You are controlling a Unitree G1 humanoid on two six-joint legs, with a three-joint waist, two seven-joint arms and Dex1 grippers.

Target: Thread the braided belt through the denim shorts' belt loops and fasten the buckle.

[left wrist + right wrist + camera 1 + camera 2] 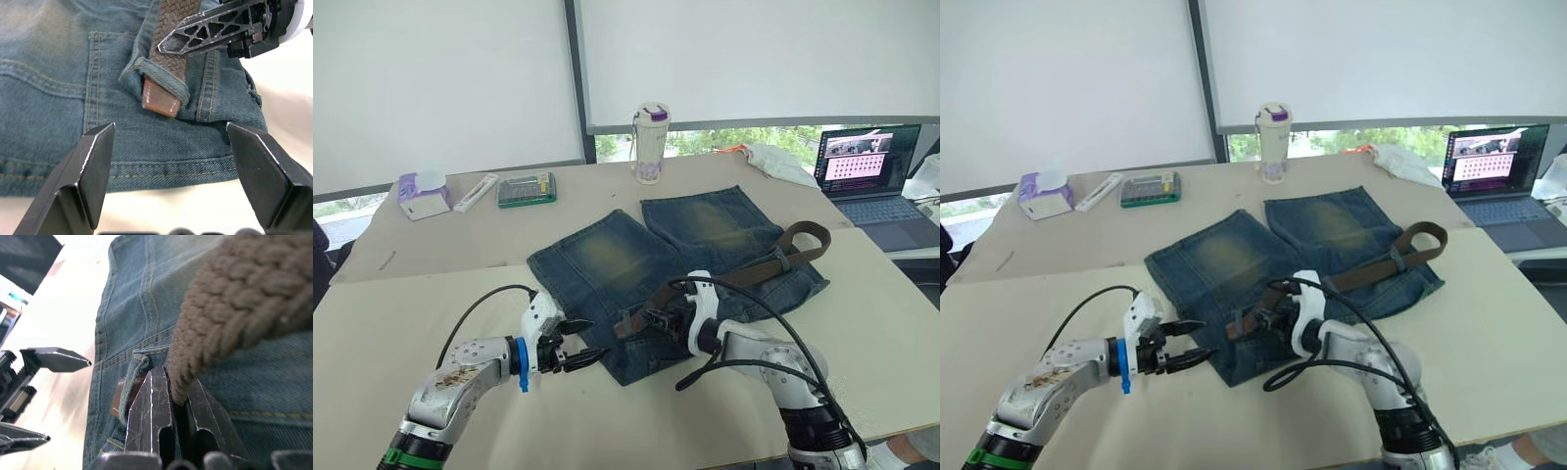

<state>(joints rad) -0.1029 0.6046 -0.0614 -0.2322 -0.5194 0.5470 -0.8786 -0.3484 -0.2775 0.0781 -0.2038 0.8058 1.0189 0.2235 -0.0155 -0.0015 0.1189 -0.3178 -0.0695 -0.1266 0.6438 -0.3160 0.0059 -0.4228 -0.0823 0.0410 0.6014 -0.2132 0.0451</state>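
Note:
The denim shorts (636, 259) lie flat on the table with the waistband toward me. The braided belt (744, 272) runs across them from a fold at the far right to the waistband. Its reddish tip (159, 100) pokes out from under a belt loop (164, 78). My right gripper (644, 319) is shut on the belt just behind that loop (129, 382). Left of the waistband, my left gripper (597, 340) is open with its fingers (93, 161) on either side of the tip and apart from it. I cannot make out the buckle.
Behind the shorts stand a white bottle (650, 142), a green box (527, 189), a tissue box (423, 196) and a white cloth (778, 162). An open laptop (871, 171) sits at the far right. The table's front edge (607, 460) is close to my arms.

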